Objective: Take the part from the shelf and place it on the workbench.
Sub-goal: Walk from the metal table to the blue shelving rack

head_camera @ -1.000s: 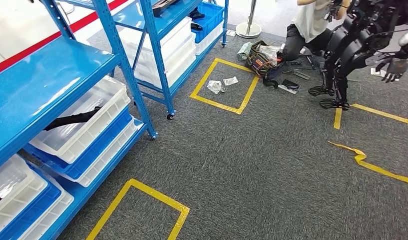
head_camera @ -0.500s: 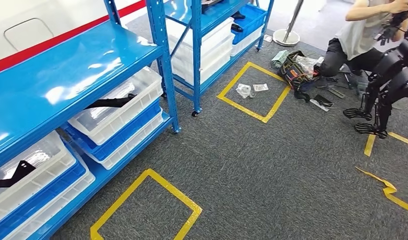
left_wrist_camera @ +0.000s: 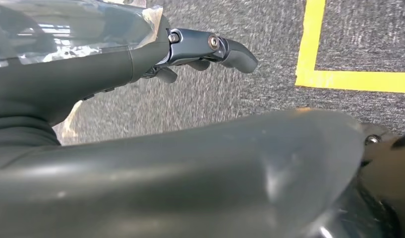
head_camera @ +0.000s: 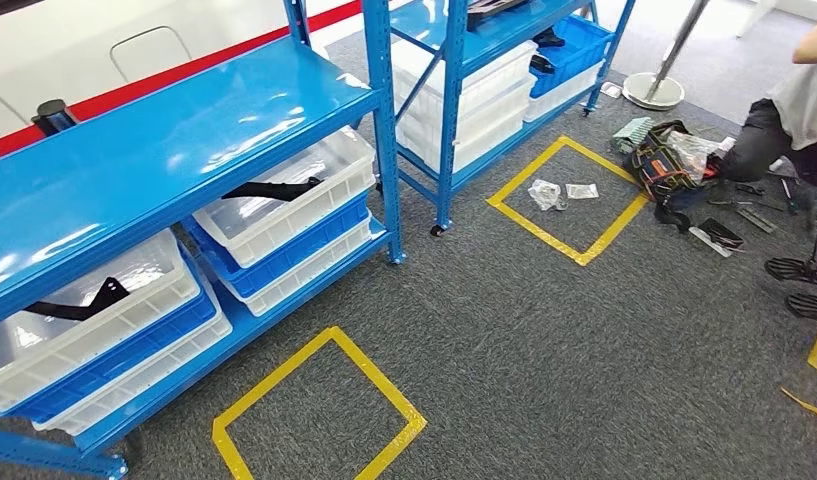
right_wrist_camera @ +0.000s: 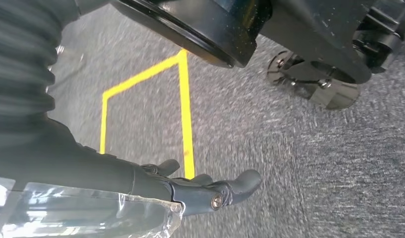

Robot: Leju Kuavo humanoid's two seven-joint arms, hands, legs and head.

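Hanging empty, fingers apart, left hand (left_wrist_camera: 205, 49) and right hand (right_wrist_camera: 210, 191) (two black parts (head_camera: 274, 189) binned).

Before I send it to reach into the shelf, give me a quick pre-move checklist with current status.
1. Left hand free: ok, it holds nothing and hangs over the carpet.
2. Right hand free: ok, nothing in it, fingers extended.
3. Part located: ok, a black part lies in the white bin under the shelf top; another black part lies in the nearer bin.
4. Path to the shelf: ok, bare carpet and a yellow floor square lie in front of it.
5. Person clear of the shelf: ok, crouched off to the right.
6. Workbench located: cannot tell.
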